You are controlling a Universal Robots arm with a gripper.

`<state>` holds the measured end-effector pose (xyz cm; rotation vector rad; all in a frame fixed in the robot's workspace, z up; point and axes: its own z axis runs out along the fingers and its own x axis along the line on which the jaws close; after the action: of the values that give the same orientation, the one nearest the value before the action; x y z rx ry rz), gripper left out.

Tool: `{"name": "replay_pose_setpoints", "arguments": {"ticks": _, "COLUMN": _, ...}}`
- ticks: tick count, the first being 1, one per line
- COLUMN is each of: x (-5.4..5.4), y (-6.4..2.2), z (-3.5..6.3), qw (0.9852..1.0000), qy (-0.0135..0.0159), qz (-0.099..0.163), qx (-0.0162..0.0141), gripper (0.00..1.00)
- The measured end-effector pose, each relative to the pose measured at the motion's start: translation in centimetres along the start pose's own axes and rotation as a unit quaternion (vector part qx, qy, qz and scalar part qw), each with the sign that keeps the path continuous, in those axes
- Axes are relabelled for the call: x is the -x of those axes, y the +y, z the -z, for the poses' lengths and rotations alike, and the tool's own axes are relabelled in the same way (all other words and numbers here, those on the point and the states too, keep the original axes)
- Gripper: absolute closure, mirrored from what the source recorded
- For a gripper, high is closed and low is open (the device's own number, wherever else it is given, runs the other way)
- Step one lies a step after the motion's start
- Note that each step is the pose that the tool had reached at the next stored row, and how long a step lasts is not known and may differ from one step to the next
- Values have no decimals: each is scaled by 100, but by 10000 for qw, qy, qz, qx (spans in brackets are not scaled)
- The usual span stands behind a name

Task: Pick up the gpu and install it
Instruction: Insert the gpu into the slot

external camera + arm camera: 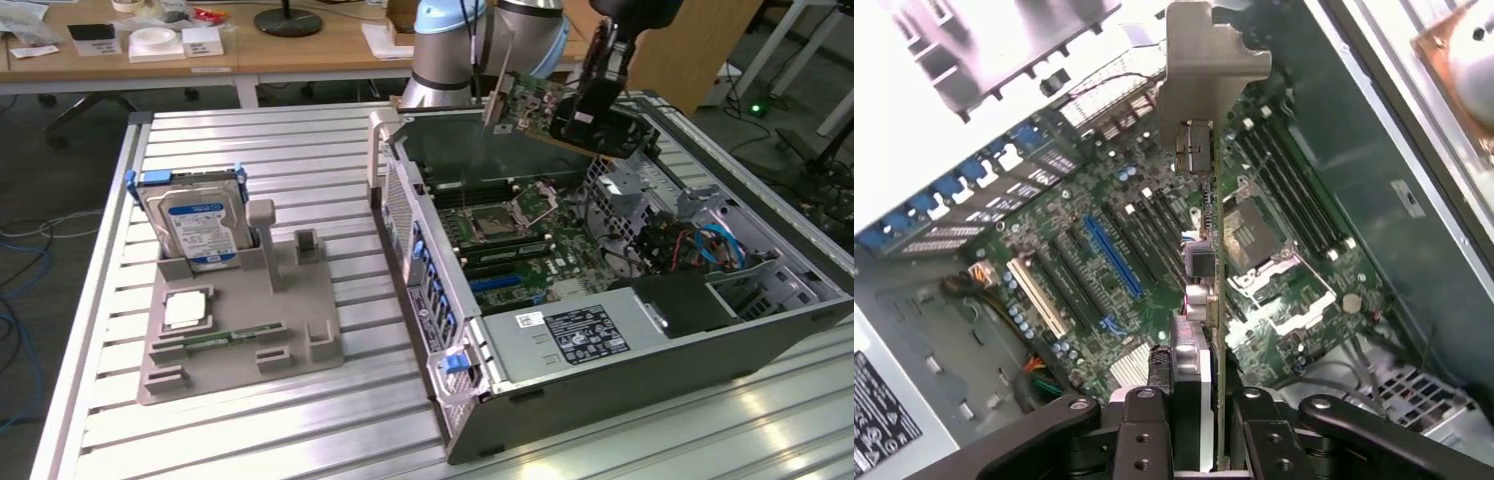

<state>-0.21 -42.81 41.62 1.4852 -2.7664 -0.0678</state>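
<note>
Broadly, a slatted metal desk (240, 440) spans the exterior view. An open computer case (641, 385) lies on the right half of that view, its motherboard (527, 240) exposed. At the left of the frame, a grey parts holder (227, 375) sits on the desk with a hard drive (200, 230) standing upright in it. The gpu (527, 100) hangs tilted in the air over the far end of the case, upper centre-right of the frame, clear of the motherboard. The pincer (587, 115) is clamped on it. In the wrist view the card runs edge-on between the fingers (1144, 430), its silver bracket (1204, 60) at the end away from them.
</note>
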Motion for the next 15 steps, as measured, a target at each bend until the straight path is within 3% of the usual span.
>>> {"name": "replay_pose_setpoints", "arguments": {"ticks": 4, "x": 0, "y": 0, "z": 0, "qw": 9995, "qy": 13, "qz": 326, "qx": 7, "gripper": 72}}
{"name": "replay_pose_setpoints", "arguments": {"ticks": 9, "x": 0, "y": 0, "z": 0, "qw": 9972, "qy": 29, "qz": 747, "qx": 15, "gripper": 72}}
{"name": "replay_pose_setpoints", "arguments": {"ticks": 14, "x": 0, "y": 0, "z": -1, "qw": 9929, "qy": 46, "qz": 1187, "qx": 23, "gripper": 72}}
{"name": "replay_pose_setpoints", "arguments": {"ticks": 15, "x": 0, "y": 0, "z": -1, "qw": 9906, "qy": 53, "qz": 1369, "qx": 27, "gripper": 72}}
